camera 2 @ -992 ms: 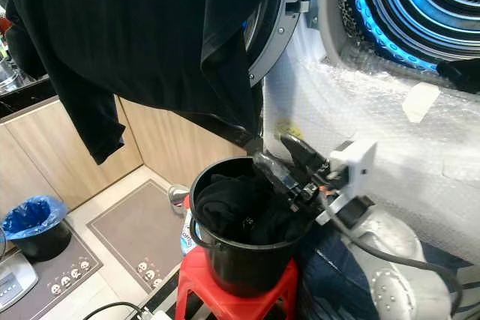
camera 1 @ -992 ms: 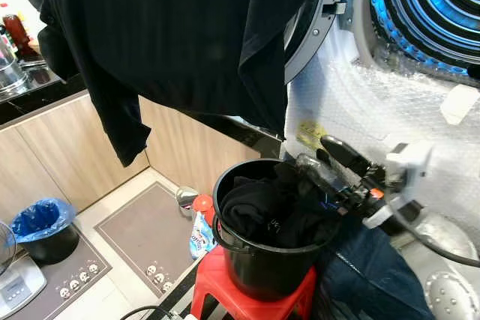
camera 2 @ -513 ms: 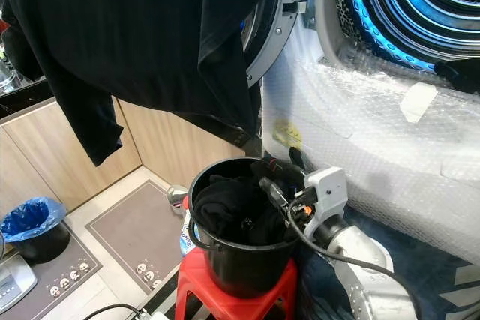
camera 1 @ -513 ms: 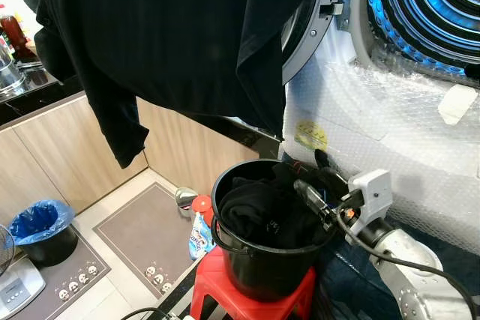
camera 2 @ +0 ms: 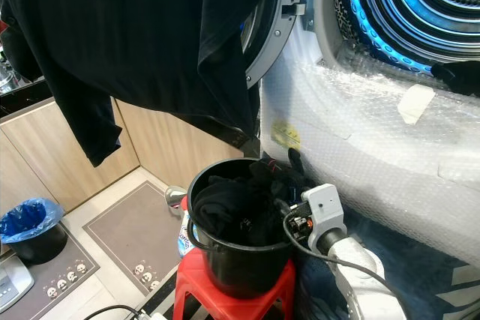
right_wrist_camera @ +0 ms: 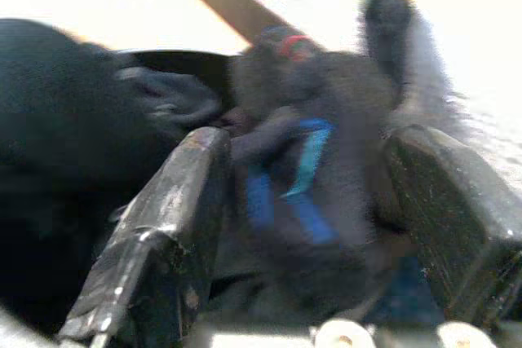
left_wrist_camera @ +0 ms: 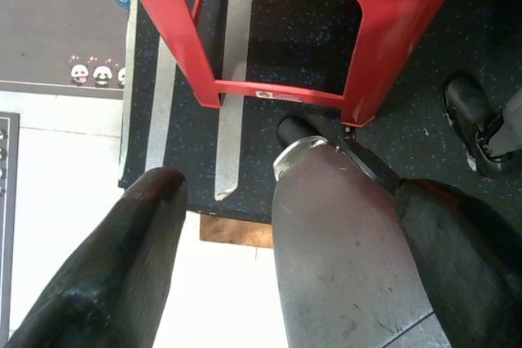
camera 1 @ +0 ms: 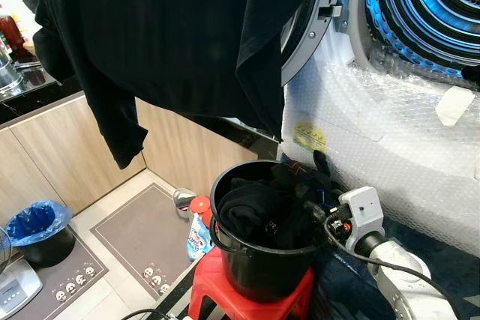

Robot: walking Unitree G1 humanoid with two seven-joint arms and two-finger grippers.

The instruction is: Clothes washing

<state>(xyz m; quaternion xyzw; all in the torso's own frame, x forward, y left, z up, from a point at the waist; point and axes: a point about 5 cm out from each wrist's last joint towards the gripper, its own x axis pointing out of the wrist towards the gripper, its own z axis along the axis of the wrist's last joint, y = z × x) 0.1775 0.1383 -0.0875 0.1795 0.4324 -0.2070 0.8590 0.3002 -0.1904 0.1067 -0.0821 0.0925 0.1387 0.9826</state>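
Observation:
A black bucket (camera 1: 259, 264) full of dark clothes (camera 1: 251, 211) stands on a red stool (camera 1: 247, 301) in front of the washing machine, whose lit drum (camera 1: 439, 1) is open. My right gripper (camera 1: 313, 201) reaches in at the bucket's right rim, its fingertips sunk among the clothes. In the right wrist view its fingers (right_wrist_camera: 163, 226) stand open on either side of a dark garment with blue and red marks (right_wrist_camera: 314, 177). A large black garment (camera 1: 172, 35) hangs over the open machine door (camera 1: 319, 24). My left gripper (left_wrist_camera: 294, 189) hangs open, low beside the red stool (left_wrist_camera: 391, 38).
Bubble wrap (camera 1: 390, 121) covers the machine's front. A detergent bottle (camera 1: 199, 234) lies on the grey mat (camera 1: 142, 230) left of the stool. A bin with a blue liner (camera 1: 34, 226) stands by the wooden cabinets (camera 1: 45, 155). Blue cloth (camera 2: 435, 282) lies under my right arm.
My right arm has come down and moved left, bringing its gripper from above the bucket's rim into the clothes at the right side. The hanging garment and bucket stay put.

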